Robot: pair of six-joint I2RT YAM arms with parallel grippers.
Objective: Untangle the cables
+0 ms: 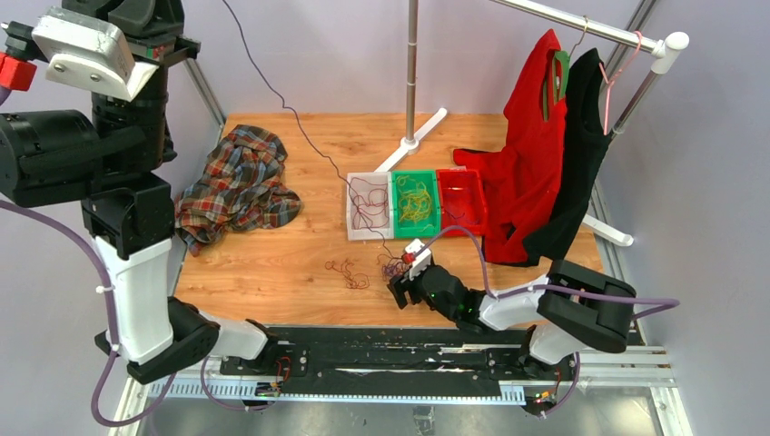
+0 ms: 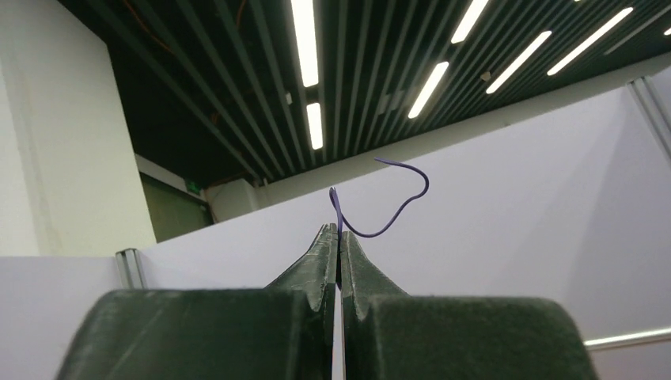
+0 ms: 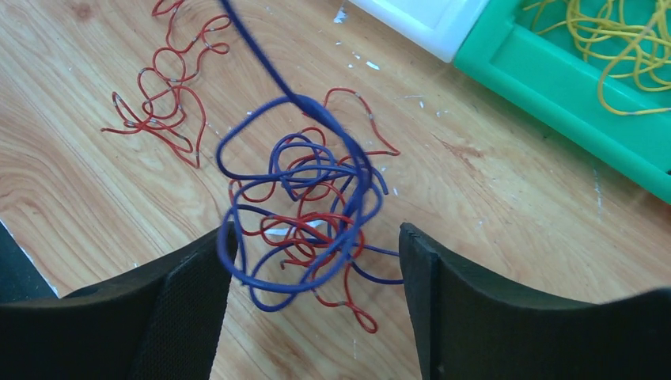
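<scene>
Left tool (image 2: 339, 237) clamped thin purple wire strand (image 2: 393, 215), pointed toward ceiling. Right tool (image 3: 316, 245) stood open, straddled purple-and-red wire tangle (image 3: 305, 186) on wooden tabletop (image 3: 490, 198); tangle possibly brushed one finger.

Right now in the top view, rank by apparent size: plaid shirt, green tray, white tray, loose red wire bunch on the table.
Largest to smallest:
1. crumpled plaid cloth shirt
2. green plastic tray and white plastic tray: they look alike, so no ranking between them
3. loose dark red wire bunch
</scene>
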